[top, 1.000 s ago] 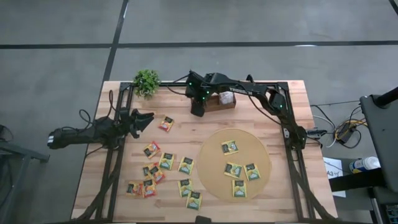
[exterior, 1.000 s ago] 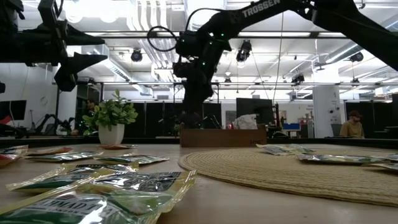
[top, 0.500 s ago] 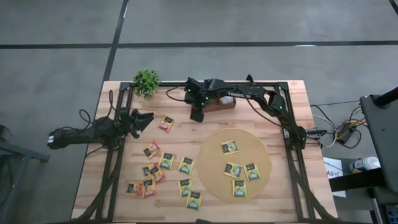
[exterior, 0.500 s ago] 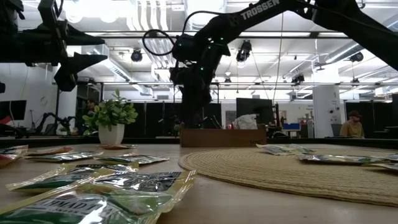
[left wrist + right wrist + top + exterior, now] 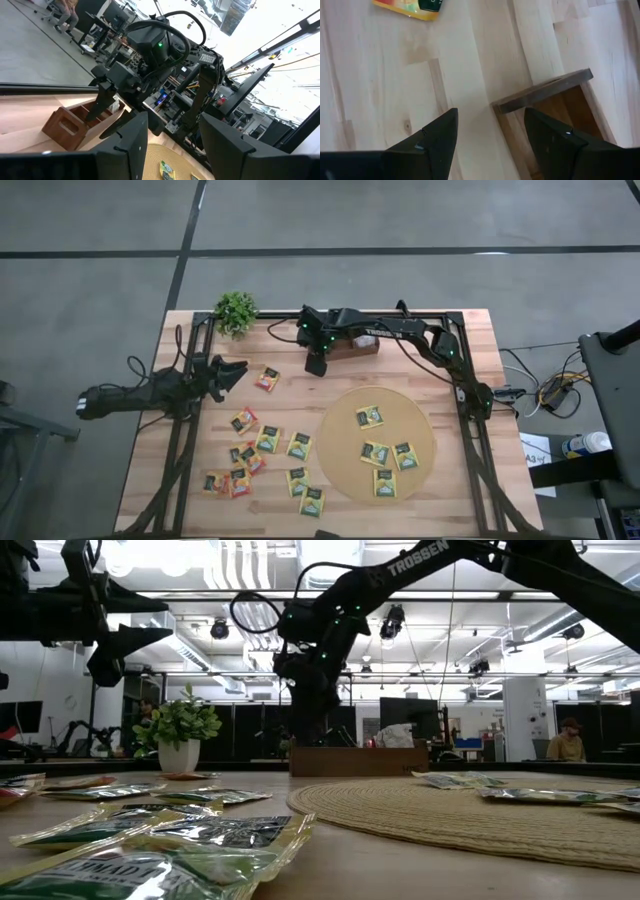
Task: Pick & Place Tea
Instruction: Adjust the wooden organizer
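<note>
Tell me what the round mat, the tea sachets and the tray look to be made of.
Round mat: woven straw-like fibre, ridged coils, matte.
Tea sachets: glossy foil or coated paper; crinkles catch light.
Tray: brown wood, visible grain, likely stained.

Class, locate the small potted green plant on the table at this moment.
In the high view, the small potted green plant stands at the table's far left corner, beyond the left end effector and left of the brown wooden tray.

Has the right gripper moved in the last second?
Yes. In the high view the right gripper has lowered slightly beside the brown wooden tray; its fingers are open and empty.
</note>
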